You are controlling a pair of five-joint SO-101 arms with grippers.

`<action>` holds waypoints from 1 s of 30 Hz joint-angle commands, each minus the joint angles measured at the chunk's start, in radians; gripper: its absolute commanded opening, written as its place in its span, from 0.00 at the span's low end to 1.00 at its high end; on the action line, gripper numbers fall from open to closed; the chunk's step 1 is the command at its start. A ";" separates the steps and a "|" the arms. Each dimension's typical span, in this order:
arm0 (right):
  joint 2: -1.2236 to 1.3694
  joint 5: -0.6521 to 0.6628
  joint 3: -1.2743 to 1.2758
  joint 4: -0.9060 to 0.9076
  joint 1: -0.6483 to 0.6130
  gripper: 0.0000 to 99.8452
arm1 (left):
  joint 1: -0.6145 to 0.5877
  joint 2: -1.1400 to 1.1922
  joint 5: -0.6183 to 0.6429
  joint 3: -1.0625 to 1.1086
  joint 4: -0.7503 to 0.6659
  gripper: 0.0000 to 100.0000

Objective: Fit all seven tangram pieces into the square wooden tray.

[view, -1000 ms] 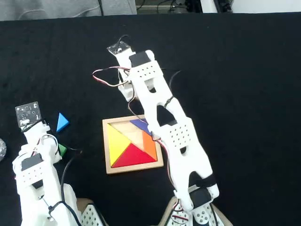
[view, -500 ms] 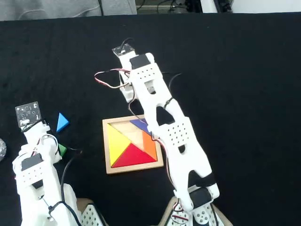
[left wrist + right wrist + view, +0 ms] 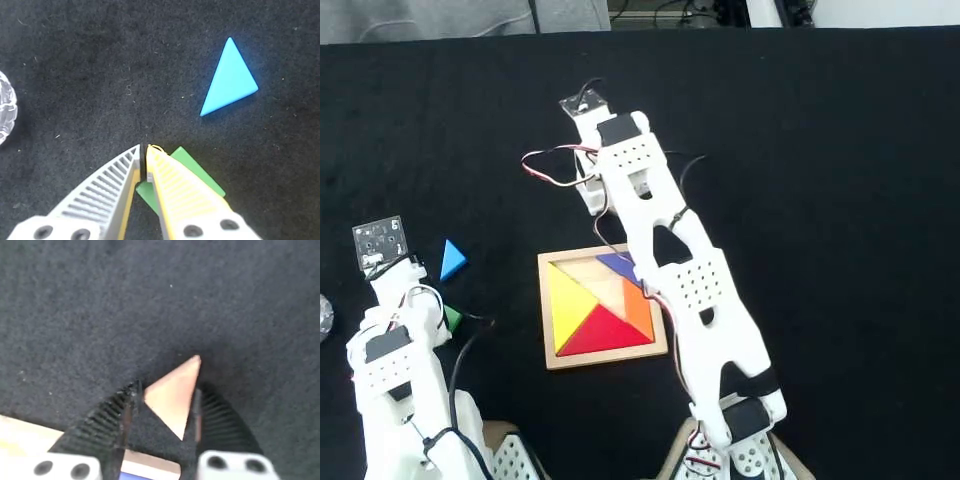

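tray: square wooden tray (image 3: 543, 310) on the black cloth (image 3: 820, 200). Yellow, red, orange and dark blue pieces are seated. The pale area toward its far edge reads as bare floor, so probably open slots.
right gripper (image 3: 166, 387): just beyond the tray's far edge, low over the cloth. Its fingers close on two sides of a pink triangle (image 3: 172, 400), pinching it.
pink triangle: outside the tray, one corner pointing away from it. Lifted or resting on the cloth: cannot tell.
left gripper (image 3: 143, 148): well to the left of the tray. Fingers pressed together with nothing between them, tips over a green piece (image 3: 197, 172) that lies flat on the cloth.
light blue triangle (image 3: 230, 80): left of the tray, just beyond the green piece and apart from it.
step in hand (judged): bring the pink triangle back over the tray and seat it in an open slot.
method: lift clear of the rim before travelling. Turn the wrist until the triangle's edges line up with the gap. Lower it flat and let go only once every corner sits inside. A tilted drop would likely ride up on neighbouring pieces.
remaining: three pieces outside the tray.
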 commanded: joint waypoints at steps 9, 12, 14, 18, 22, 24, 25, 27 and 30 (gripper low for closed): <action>-0.008 -0.008 -0.033 -0.008 -0.015 0.03 | 0.015 -0.012 -0.005 -0.042 0.002 0.03; -0.030 -0.008 -0.084 0.046 -0.014 0.03 | 0.015 -0.012 -0.005 -0.042 0.002 0.03; -0.053 -0.008 -0.153 0.120 -0.020 0.03 | 0.015 -0.012 -0.005 -0.042 0.002 0.03; -0.127 -0.008 -0.189 0.150 -0.018 0.03 | 0.015 -0.012 -0.005 -0.042 0.002 0.03; -0.271 -0.008 -0.042 0.149 -0.023 0.03 | 0.015 -0.012 -0.005 -0.042 0.002 0.03; -0.375 -0.008 0.059 0.149 -0.032 0.03 | 0.015 -0.012 -0.005 -0.042 0.002 0.03; -0.433 -0.008 0.116 0.149 -0.038 0.03 | 0.015 -0.012 -0.005 -0.042 0.002 0.03; -0.565 -0.008 0.237 0.147 -0.060 0.03 | 0.015 -0.012 -0.005 -0.042 0.002 0.03; -0.768 -0.002 0.424 0.144 -0.097 0.03 | 0.015 -0.012 -0.005 -0.042 0.002 0.03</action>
